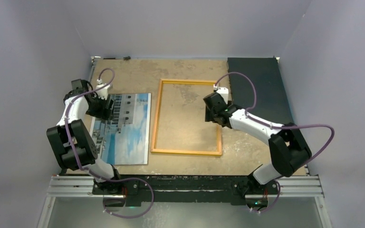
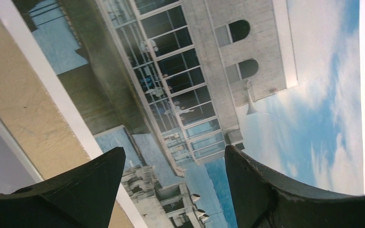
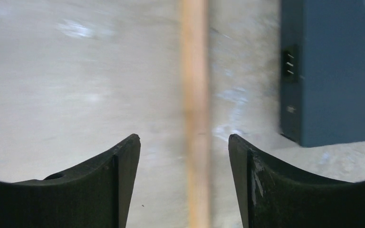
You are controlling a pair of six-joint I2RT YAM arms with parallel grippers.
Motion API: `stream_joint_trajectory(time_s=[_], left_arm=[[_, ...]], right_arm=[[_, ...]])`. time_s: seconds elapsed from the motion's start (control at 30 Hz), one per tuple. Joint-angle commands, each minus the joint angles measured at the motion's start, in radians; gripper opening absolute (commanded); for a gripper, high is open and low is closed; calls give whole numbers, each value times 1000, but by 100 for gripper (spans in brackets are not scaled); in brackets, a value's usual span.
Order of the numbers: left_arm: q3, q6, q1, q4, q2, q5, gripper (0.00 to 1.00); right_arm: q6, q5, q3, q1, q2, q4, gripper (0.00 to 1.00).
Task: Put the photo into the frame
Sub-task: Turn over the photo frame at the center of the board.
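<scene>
Left gripper (image 2: 173,161): jaws wide, nothing held, poised over the outer edge of the photo (image 1: 123,128). Right gripper (image 3: 183,147): jaws wide, empty, straddling the right rail of the frame (image 1: 186,152).

The photo lies face up, just left of the frame and not inside it. The table shows through the frame.

Step, as judged: reaching to grasp. The next move calls for pinching the thin sheet's edge off the table while the rail is steadied.

Count: one photo, one frame, one dark box (image 1: 259,80).

photo (image 1: 123,128) left of frame (image 1: 187,151), apart
</scene>
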Motion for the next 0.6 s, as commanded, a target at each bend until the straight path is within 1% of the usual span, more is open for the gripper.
stream_joint_trajectory(time_s=[0.0,0.07,0.1,0.13,0.27,0.37,0.5,0.57], left_arm=[[98,46,31,-86,36,-8,75],[129,46,41,-115,62,-29,75],[142,47,44,-129,73,-37,75],[151,49,48,-138,83,-42,75],[154,44,54,-141,97,-58,76],[153,39,54,-146,97,-48,77],[142,30,55,-130,97,-67,77],[135,19,56,-111,92,-80,77]], right_arm=[[90,49,134,168,-36,18,68],[131,-6,170,259,11,55,67],[137,-28,181,284,37,78,67],[139,-41,196,343,63,118,68],[141,-32,360,481,253,141,76],[128,-43,483,523,359,160,79],[88,-93,571,540,445,220,80],[78,-84,627,545,497,194,79]])
